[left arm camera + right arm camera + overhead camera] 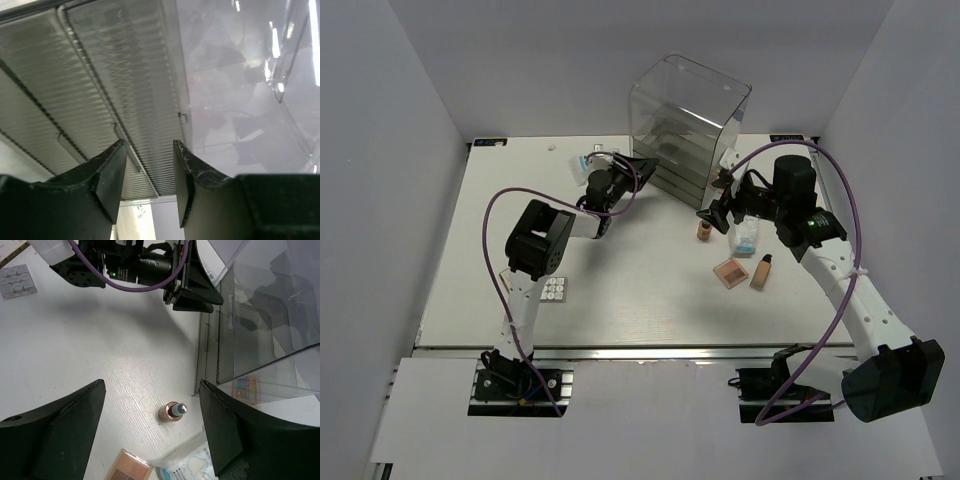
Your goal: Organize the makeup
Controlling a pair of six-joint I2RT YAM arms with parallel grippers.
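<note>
The right pincer (152, 390) is hovering wide open over a small copper-tan foundation bottle (172, 411) standing on the desk (100, 340) near the drawer box (260, 315). An off-centre descent risks clipping the cap, toppling the round bottle and sending it rolling. The left pincer (147, 150), parted and empty, is facing a drawer front (100, 90).

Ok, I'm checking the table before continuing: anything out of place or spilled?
The white grid palette lies near the left arm, far from the peach palette and packet grouped by the right gripper. Nothing looks spilled.
</note>
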